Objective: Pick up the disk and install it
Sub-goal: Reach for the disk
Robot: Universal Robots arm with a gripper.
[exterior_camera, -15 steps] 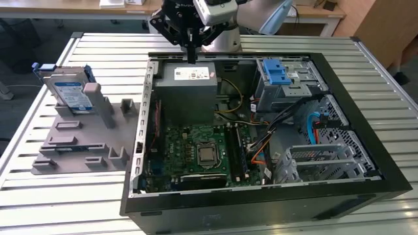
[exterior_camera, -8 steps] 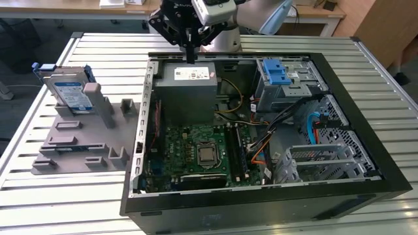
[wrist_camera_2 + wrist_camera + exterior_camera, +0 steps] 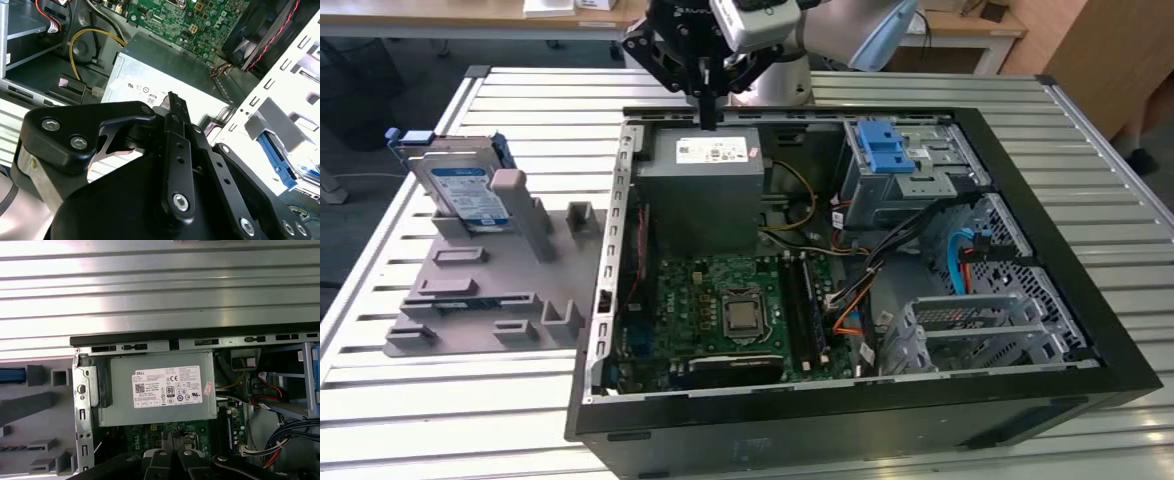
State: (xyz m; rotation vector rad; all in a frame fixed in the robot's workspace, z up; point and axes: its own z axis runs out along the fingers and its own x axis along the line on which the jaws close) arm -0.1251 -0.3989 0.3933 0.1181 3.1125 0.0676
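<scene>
The disk [image 3: 464, 187], silver-grey with a white-and-blue label and blue rails, stands upright in a grey holder [image 3: 480, 290] on the table at the exterior view's left. Its blue rail also shows in the second wrist view [image 3: 276, 161] and in the first wrist view [image 3: 12, 375]. My gripper [image 3: 708, 116] hangs shut and empty over the back edge of the open computer case [image 3: 1067, 330], just above the grey power supply box [image 3: 707, 170]. It is well to the right of the disk. The black fingers [image 3: 172, 107] lie pressed together [image 3: 172, 452].
Inside the case lie a green motherboard [image 3: 734, 310], cable bundles and a drive cage with a bright blue latch bracket [image 3: 886, 148] at the back right. The case and holder rest on a slatted metal table [image 3: 467, 420]. The power supply box [image 3: 160, 390] sits directly under the wrist.
</scene>
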